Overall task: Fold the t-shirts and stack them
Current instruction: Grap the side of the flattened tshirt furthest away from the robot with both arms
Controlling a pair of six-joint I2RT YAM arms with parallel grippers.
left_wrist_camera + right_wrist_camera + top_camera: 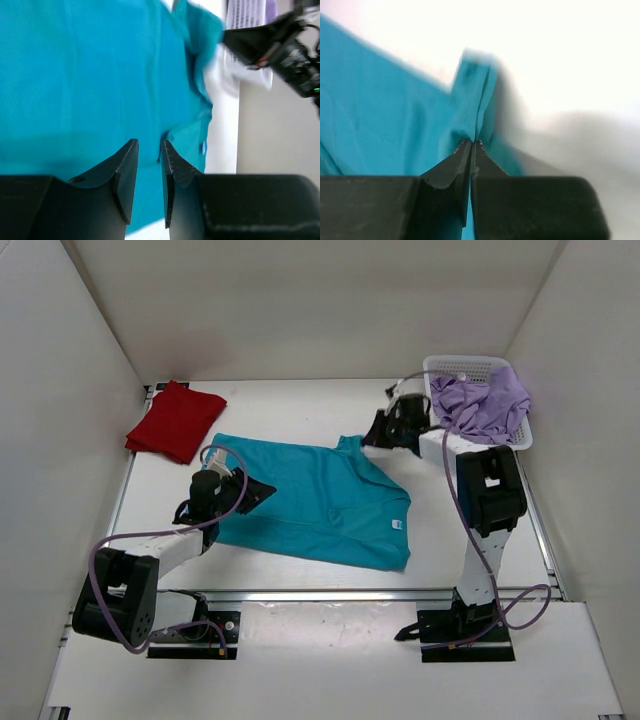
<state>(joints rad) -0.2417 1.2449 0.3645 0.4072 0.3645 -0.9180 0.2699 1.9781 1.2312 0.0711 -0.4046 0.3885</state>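
My right gripper (471,142) was clamped on a bunched fold at the far right corner of the teal t-shirt (320,500). My left gripper (150,145) hung over its left edge, jaws a little apart. That shirt lay spread across the middle of the table (300,400), the red t-shirt (175,422) folded at the far left, the lavender t-shirt (485,405) heaped in the white basket (455,365) far right.

A white tabletop (300,405) carries a teal t-shirt (320,500), spread open across its middle, lightly creased, one corner reaching toward the near edge. A folded red t-shirt (175,420) lies at the far left corner, well apart. A white mesh basket (445,365) stands at the far right corner.
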